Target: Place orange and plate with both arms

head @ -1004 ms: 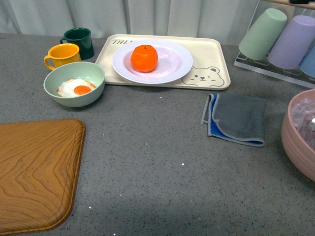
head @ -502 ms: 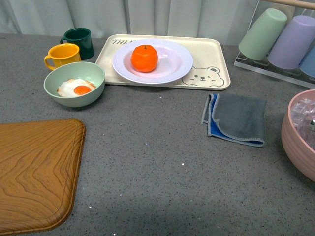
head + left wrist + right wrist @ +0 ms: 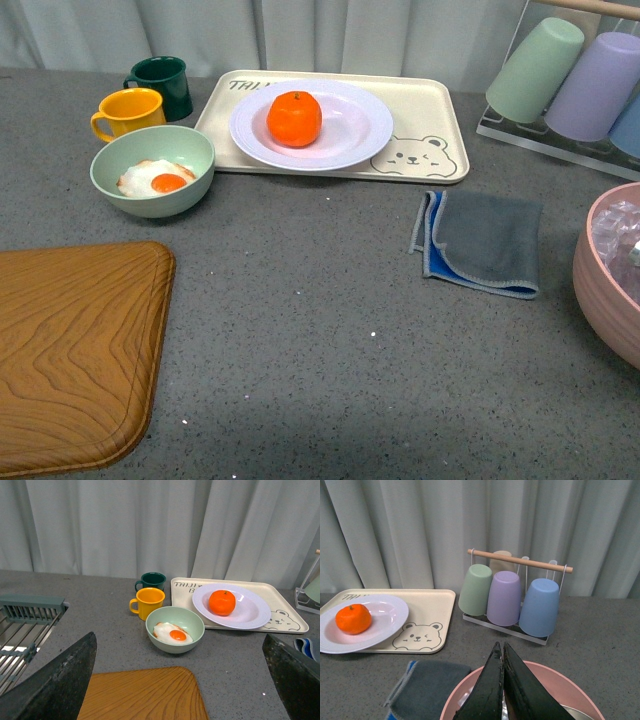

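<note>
The orange (image 3: 294, 118) sits on the white plate (image 3: 350, 130), which rests on the cream bear tray (image 3: 430, 120) at the back of the table. Both also show in the left wrist view, orange (image 3: 222, 602) on plate (image 3: 252, 612), and in the right wrist view, orange (image 3: 353, 618) on plate (image 3: 385, 615). Neither gripper shows in the front view. My left gripper (image 3: 180, 680) is open and empty, above the wooden board (image 3: 145, 695). My right gripper (image 3: 500, 652) is shut, empty, over the pink bowl (image 3: 465, 700).
A pale green bowl (image 3: 190, 150) with a fried egg, a yellow mug (image 3: 128, 112) and a dark green mug (image 3: 162, 84) stand left of the tray. A grey-blue cloth (image 3: 480, 242) lies at centre right. A cup rack (image 3: 560, 80) stands at the back right. A wooden board (image 3: 70, 350) lies front left.
</note>
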`<action>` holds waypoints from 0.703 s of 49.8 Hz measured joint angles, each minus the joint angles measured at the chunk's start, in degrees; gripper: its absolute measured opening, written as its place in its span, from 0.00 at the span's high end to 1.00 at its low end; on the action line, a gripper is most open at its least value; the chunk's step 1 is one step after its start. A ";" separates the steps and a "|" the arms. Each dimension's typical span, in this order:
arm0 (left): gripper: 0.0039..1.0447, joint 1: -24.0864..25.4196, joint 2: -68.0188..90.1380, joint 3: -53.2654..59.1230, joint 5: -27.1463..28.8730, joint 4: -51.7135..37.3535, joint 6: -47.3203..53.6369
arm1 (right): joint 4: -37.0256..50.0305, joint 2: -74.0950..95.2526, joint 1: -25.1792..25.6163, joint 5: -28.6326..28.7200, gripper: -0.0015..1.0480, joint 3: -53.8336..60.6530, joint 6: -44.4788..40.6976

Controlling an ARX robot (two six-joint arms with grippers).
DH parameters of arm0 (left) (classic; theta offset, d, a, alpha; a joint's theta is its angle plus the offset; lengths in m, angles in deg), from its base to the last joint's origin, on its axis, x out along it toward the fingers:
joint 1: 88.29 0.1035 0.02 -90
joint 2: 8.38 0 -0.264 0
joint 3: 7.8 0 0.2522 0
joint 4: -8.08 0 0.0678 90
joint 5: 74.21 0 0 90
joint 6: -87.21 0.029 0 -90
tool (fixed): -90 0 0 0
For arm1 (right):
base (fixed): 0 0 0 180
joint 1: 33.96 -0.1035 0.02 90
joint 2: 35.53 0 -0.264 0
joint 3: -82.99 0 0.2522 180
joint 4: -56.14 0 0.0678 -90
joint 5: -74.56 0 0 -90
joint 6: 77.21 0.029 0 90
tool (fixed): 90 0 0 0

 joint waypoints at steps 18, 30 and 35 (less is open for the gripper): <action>0.06 0.00 0.00 0.00 0.00 0.00 0.00 | -11.89 -15.58 0.00 0.11 0.99 3.26 0.00; 0.06 0.00 0.00 0.00 0.00 0.00 0.00 | -22.84 -27.71 0.00 0.13 0.99 4.22 0.02; 0.06 0.02 0.00 0.00 0.00 0.00 0.00 | -26.21 -31.36 0.00 0.13 0.99 4.22 0.02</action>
